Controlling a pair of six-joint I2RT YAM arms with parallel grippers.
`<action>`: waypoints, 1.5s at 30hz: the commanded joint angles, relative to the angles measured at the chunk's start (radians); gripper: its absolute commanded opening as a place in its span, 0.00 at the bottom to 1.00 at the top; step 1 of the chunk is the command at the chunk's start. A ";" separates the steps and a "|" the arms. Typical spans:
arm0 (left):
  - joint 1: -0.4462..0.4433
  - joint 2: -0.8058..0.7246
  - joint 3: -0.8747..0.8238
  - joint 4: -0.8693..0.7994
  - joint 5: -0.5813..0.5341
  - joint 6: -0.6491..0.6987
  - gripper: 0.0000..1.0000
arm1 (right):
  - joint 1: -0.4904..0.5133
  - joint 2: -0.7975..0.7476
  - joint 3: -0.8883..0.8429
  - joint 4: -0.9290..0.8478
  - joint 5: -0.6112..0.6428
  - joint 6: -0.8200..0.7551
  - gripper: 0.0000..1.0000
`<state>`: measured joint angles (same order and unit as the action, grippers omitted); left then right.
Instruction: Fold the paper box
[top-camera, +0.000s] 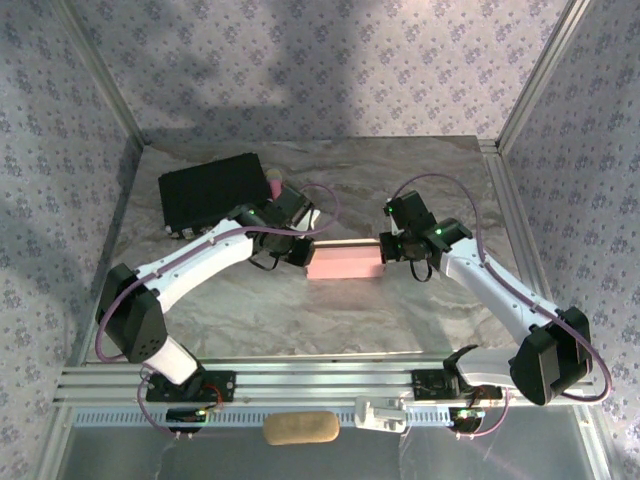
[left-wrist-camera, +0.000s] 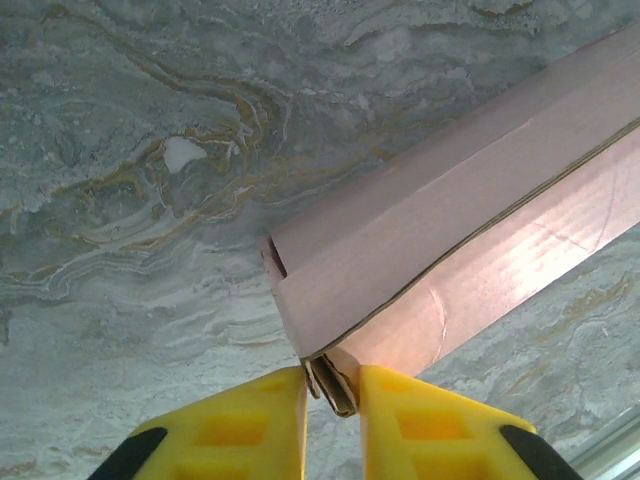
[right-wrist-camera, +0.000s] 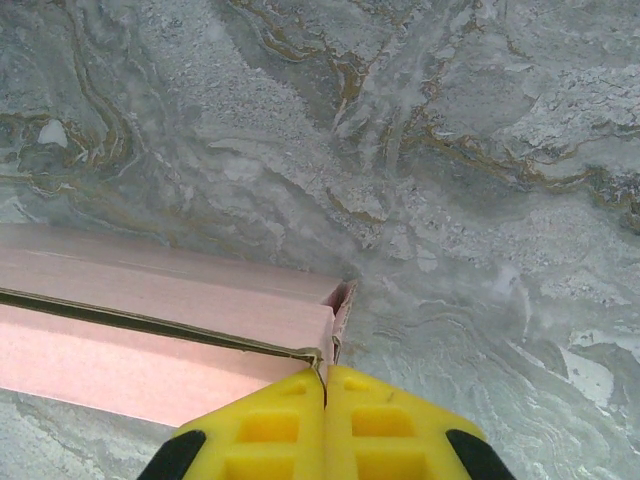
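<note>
Item: pale pink thin-cardboard paper box (top-camera: 345, 262), held up above the middle of the grey marbled desk (top-camera: 300, 330), stretched between the two arms

Condition: the long panels are folded over into a slim bar. A dark seam runs lengthwise where one panel overlaps another, and a short tab stands loose at each end (the inside is hidden from me)

Left gripper (left-wrist-camera: 333, 385): yellow fingers nearly together, pinching the crumpled flap at the box's left end

Right gripper (right-wrist-camera: 325, 380): fingers pressed tight together, seemingly nipping the thin corner edge at the right end

Nearby: black rectangular case (top-camera: 210, 188), far left, apart from the box

Progress, by my reckoning: long folds done; end tabs yet to be tucked and the seam locked
</note>
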<state>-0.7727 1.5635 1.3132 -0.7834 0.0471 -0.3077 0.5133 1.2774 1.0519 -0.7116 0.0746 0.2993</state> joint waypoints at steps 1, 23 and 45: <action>0.002 0.017 0.006 -0.007 -0.024 -0.018 0.13 | 0.006 0.005 0.020 -0.022 0.011 0.012 0.00; 0.022 -0.073 0.087 -0.127 0.006 -0.022 0.48 | 0.018 -0.010 -0.005 -0.015 0.044 0.036 0.00; 0.011 0.104 0.212 -0.205 -0.043 0.039 0.21 | 0.019 -0.010 -0.005 -0.013 0.037 0.039 0.00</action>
<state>-0.7540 1.6558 1.5047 -0.9684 0.0154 -0.2771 0.5243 1.2770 1.0508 -0.7105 0.0986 0.3252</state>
